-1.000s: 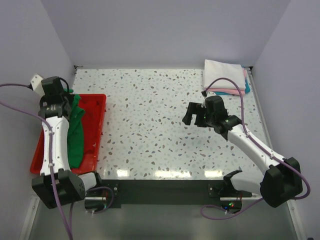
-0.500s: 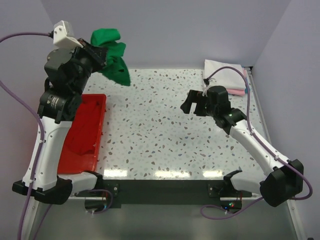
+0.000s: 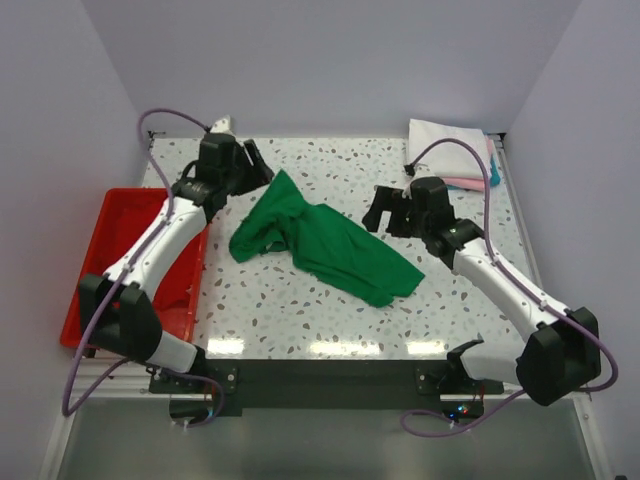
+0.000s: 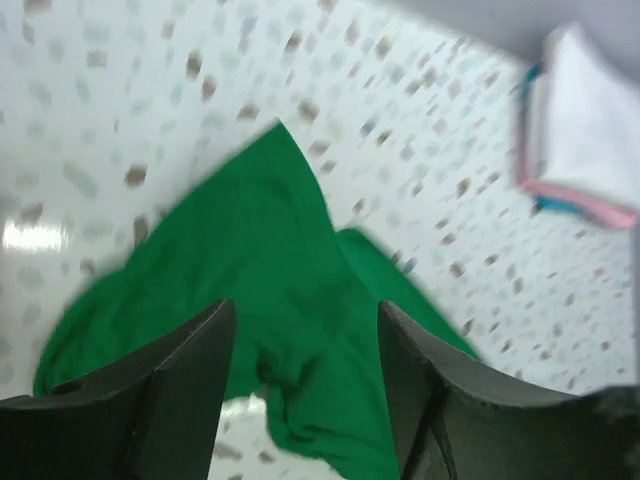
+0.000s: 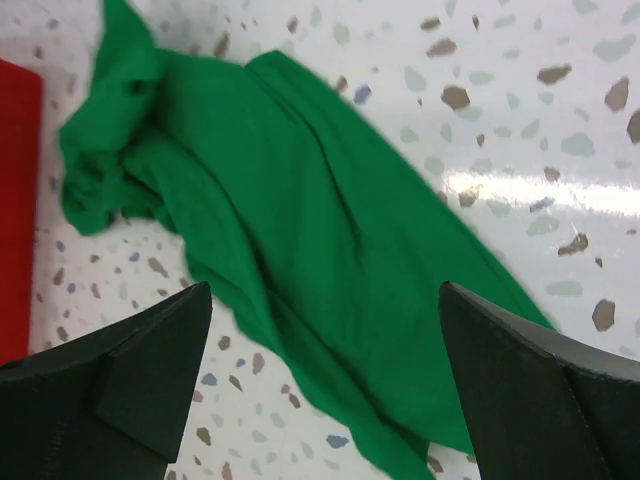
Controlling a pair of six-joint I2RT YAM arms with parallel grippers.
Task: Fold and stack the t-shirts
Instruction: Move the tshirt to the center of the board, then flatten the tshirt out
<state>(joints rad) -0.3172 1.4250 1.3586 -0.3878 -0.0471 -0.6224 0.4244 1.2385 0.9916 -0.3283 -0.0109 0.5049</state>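
Now the left tool (image 3: 258,165), open like the right tool (image 3: 383,212), has dropped the green shirt (image 3: 320,245) onto the bench (image 3: 300,315) for folding.

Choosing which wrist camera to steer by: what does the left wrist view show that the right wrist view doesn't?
Only the left wrist view shows the folded stack of white, pink and blue cloth t-shirts, at its upper right. Only the right wrist view shows an edge of the red plastic tray, at its left. Both show the crumpled bright green cloth t-shirt on the speckled white table, under the open left fingers and right fingers respectively.
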